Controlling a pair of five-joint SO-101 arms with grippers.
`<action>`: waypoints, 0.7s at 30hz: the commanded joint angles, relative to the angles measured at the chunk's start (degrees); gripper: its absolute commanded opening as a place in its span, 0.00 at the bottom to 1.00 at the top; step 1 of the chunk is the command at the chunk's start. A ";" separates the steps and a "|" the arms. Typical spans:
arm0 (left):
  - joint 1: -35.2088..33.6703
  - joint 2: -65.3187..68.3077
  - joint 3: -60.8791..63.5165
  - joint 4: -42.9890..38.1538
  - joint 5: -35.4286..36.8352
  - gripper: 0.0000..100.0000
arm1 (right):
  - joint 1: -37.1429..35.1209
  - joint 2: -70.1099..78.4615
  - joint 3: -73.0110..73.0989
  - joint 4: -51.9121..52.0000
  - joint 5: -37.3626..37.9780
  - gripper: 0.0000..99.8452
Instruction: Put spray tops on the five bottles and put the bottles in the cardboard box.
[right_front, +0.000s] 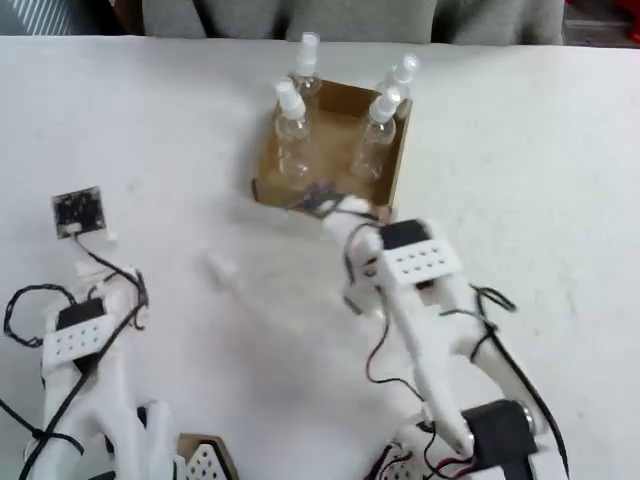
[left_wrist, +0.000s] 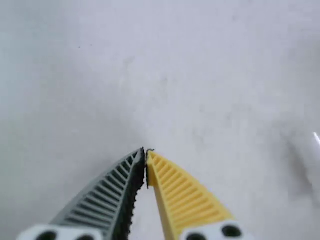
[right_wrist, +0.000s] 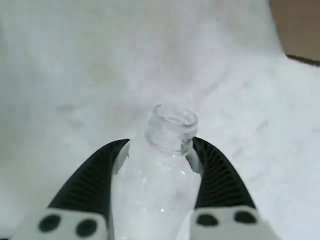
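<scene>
My right gripper (right_wrist: 160, 145) is shut on a clear bottle (right_wrist: 167, 150) with an open neck and no spray top; its black fingers (right_wrist: 95, 180) press the bottle's shoulders. In the high view the right gripper (right_front: 335, 207) sits at the front edge of the cardboard box (right_front: 396, 165). Several clear bottles with white spray tops (right_front: 291, 118) stand upright inside the box. My left gripper (left_wrist: 146, 154) is shut on nothing, its grey and yellow fingers meeting over bare table. The left arm (right_front: 80, 340) rests at the near left.
The small black square board (right_front: 78, 211) with a cable at the left is the left arm's wrist camera. A faint small white piece (right_front: 218, 266) lies between the arms. A corner of the box (right_wrist: 300, 30) shows beyond the held bottle.
</scene>
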 joint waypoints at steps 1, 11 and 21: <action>4.62 0.04 -6.86 7.56 0.62 0.02 | 8.31 -3.03 0.18 -1.98 -2.29 0.02; 18.33 0.48 -24.70 35.52 6.42 0.03 | 14.90 2.15 7.03 -13.93 -4.48 0.02; 26.33 0.22 -26.81 39.47 15.74 0.03 | 15.25 2.77 9.49 -18.77 -5.36 0.02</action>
